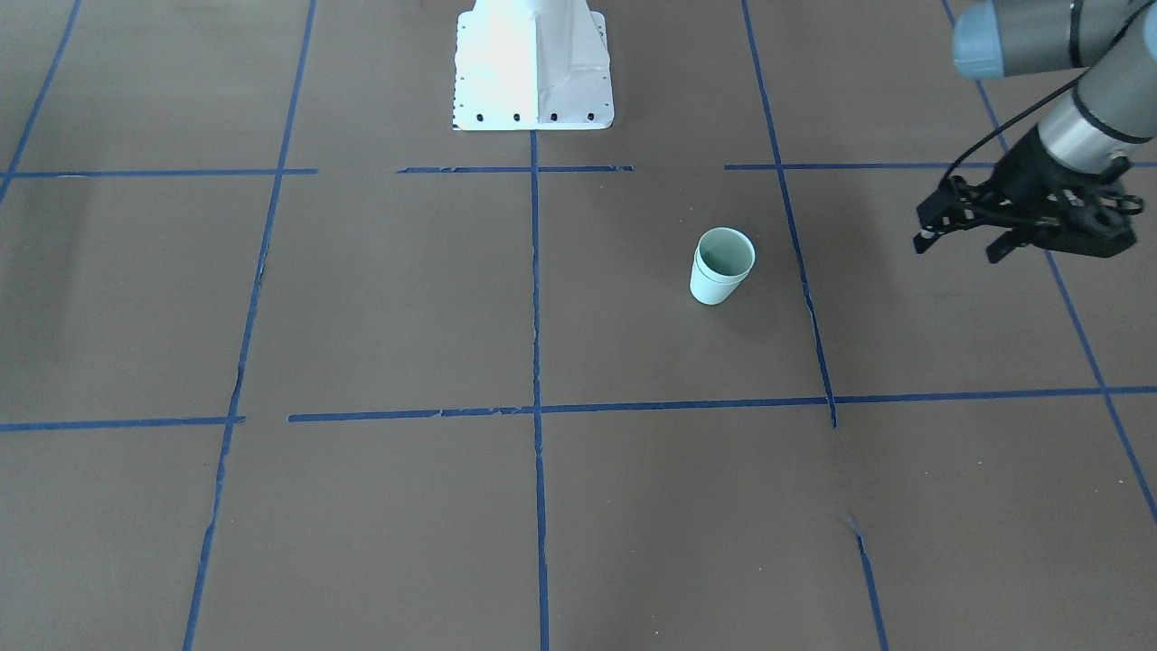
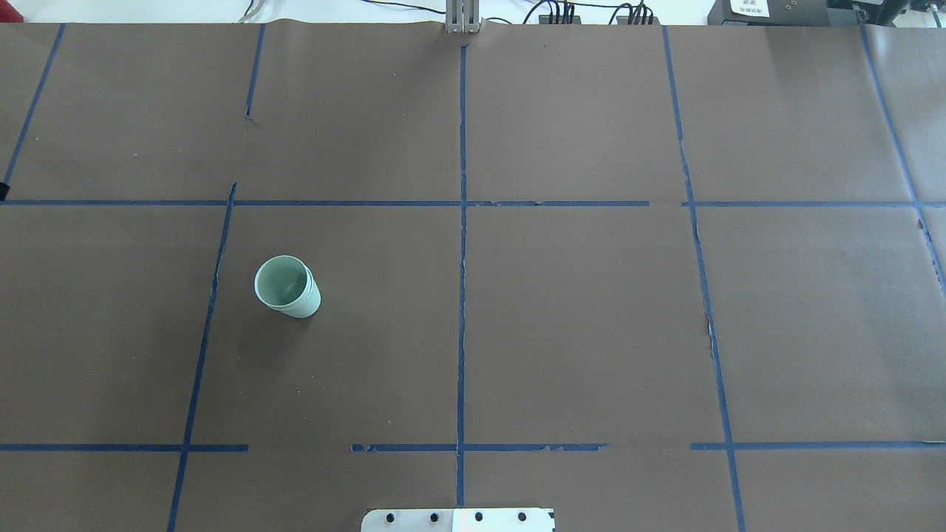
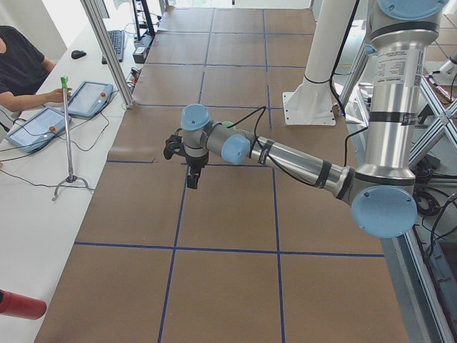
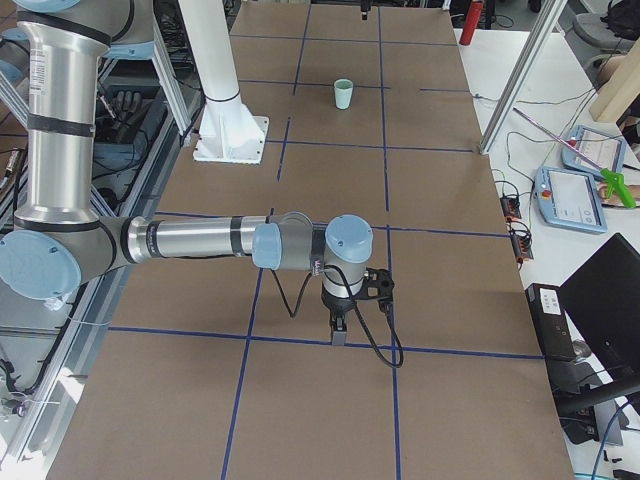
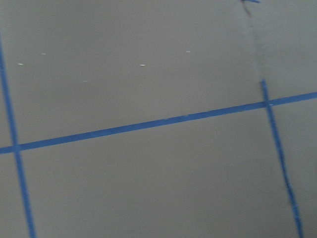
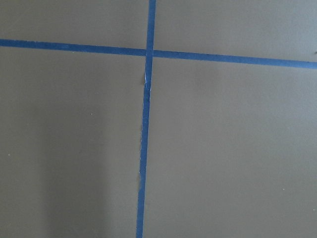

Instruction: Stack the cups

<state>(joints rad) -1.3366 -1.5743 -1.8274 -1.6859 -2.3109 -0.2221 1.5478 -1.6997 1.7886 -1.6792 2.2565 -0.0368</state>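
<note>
Left gripper first: jaws spread, nothing between them, hanging above the table out to the side of the cups and clear of them. From those jaws the cups lie toward the table's middle line, roughly level with the fingertips in the front-facing view. The cups stand upright, mouth up, long axis vertical. A second rim line shows just under the top edge, so I'd call that one cup nested inside the other, and the stacking looks done. Right gripper points straight down, far from the cups at the opposite end of the table. It shows in the side view alone, with its jaws spread. If either arm has to touch the cups, the left one is plainly nearer.
</note>
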